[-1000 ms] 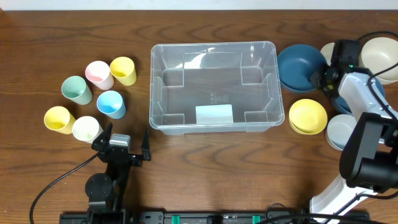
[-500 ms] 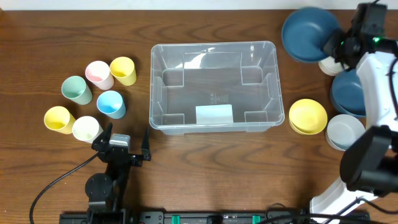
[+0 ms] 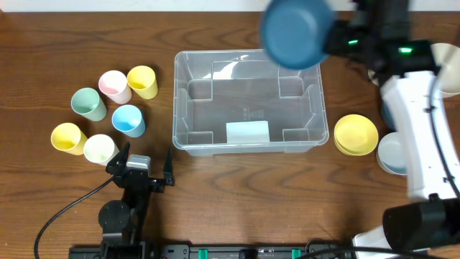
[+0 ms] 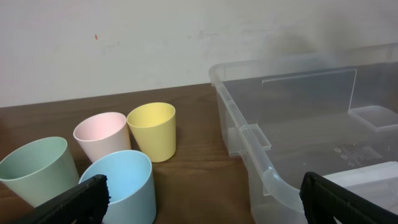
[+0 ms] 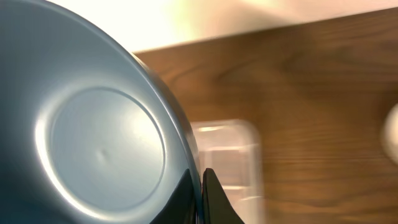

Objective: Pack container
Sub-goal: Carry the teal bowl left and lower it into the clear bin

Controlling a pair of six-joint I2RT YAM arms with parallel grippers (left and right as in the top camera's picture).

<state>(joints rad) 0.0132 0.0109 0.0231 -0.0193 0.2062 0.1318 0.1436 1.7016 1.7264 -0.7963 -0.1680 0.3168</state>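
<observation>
The container [image 3: 215, 108], a large clear bin with a white label, stands empty at the table's centre. My right gripper [image 3: 330, 37] is shut on the rim of a dark blue bowl [image 3: 296, 32], held high over the bin's far right corner. In the right wrist view the bowl [image 5: 93, 143] fills the left side, its rim pinched in the gripper [image 5: 200, 186], with the blurred container [image 5: 227, 162] below. My left gripper [image 3: 149, 149] rests open near the front edge, left of the bin. Its wrist view shows the gripper [image 4: 205, 199] empty between a blue cup [image 4: 118, 183] and the container's wall [image 4: 249, 134].
Several cups stand left of the bin: green [image 3: 88, 103], pink [image 3: 114, 86], yellow [image 3: 142, 81], blue [image 3: 129, 119], a second yellow [image 3: 68, 137] and cream [image 3: 100, 148]. Right of it are stacked yellow bowls [image 3: 356, 134], a pale bowl [image 3: 395, 152] and a cream bowl [image 3: 444, 65].
My right gripper has raised the dark blue bowl from the right side and carried it left, above the bin's far right corner. The left arm has not moved.
</observation>
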